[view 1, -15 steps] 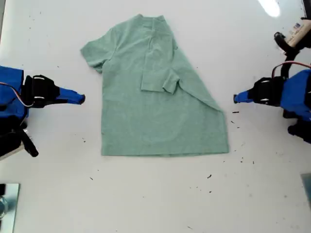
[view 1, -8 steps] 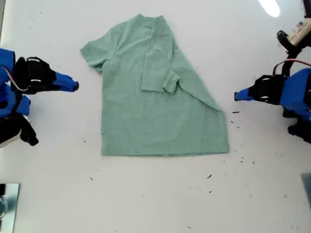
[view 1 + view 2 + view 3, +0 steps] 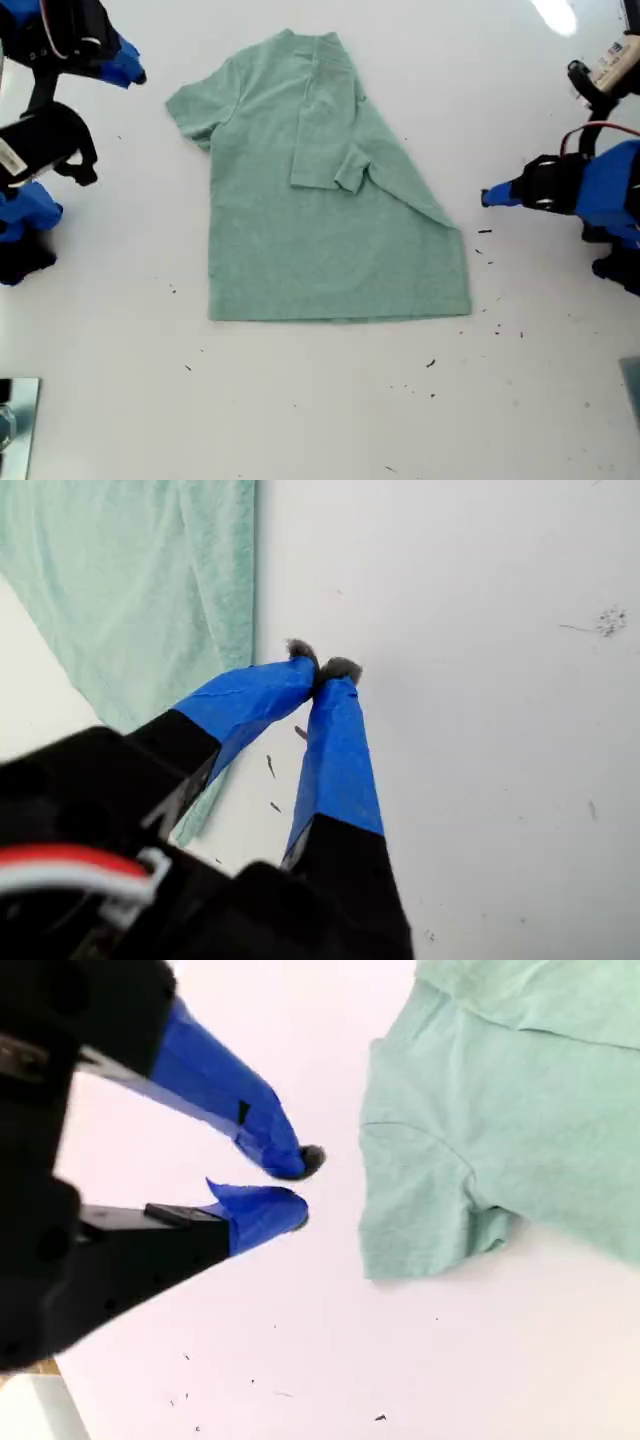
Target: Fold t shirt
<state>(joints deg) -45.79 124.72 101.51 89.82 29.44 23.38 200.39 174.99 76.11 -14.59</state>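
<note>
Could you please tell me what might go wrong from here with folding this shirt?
1. My first claw is shut beside the t shirt; advancing like that could shove the edge and disturb the folded-in sleeve.
2. My second claw is off the cloth near the flat sleeve; pinching only that sleeve might bunch it rather than fold it cleanly.
</note>
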